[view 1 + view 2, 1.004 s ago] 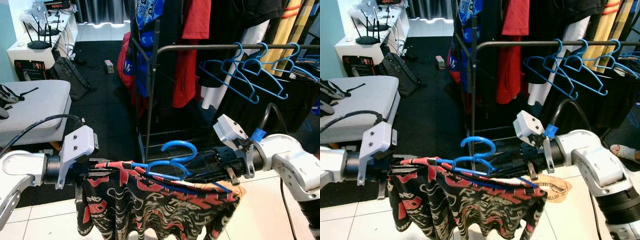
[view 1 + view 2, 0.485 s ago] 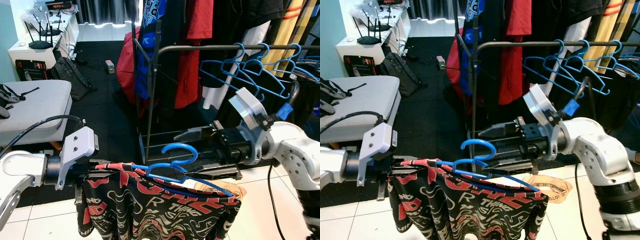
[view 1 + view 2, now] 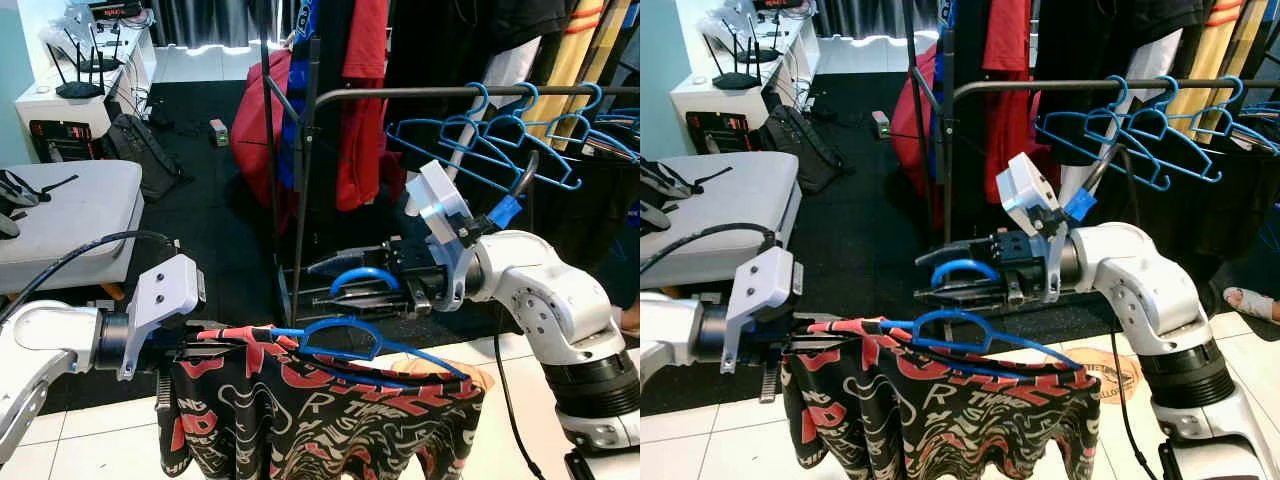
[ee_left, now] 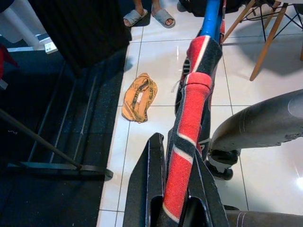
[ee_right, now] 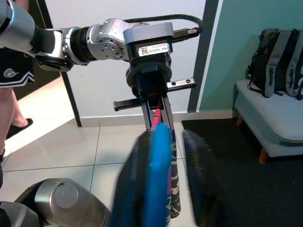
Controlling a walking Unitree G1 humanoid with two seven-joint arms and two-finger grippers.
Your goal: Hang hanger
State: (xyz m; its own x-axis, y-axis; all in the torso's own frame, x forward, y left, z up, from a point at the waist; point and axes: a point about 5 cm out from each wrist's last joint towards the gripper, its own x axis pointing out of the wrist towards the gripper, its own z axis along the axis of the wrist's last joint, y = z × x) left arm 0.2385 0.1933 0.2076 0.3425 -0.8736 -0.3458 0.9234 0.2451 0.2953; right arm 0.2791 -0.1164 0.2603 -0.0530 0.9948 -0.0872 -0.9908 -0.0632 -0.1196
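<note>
1. The blue hanger (image 3: 375,350) sits low in front of the robot, held level between both arms, with a red, black and white patterned shirt (image 3: 320,420) draped over it and hanging down toward the tiled floor (image 4: 156,61).
2. The left gripper (image 4: 173,198) is clamped on the hanger's left shoulder through the shirt's red-printed fabric, its two black fingers pressed against either side of the cloth.
3. The right gripper (image 3: 345,290) points across toward the hook (image 3: 362,278). In the right wrist view the blue plastic stands between its two fingers with a little room either side, so they look parted around the hook, not pinching it (the blur makes contact hard to judge).
4. The rail (image 3: 480,92) runs overhead to the right, well above the hanger, already carrying several empty blue hangers (image 3: 500,140); red and dark clothes (image 3: 360,110) hang at the rack's left end.
5. Handling, as a judgement: the hanger is thin, stiff plastic and light, but smooth, so it could swivel in a loose grip; the shirt is soft and may slide off a tilted shoulder.
6. The best hold is probably the neck just under the hook, leaving the curve free to go over the rail.
</note>
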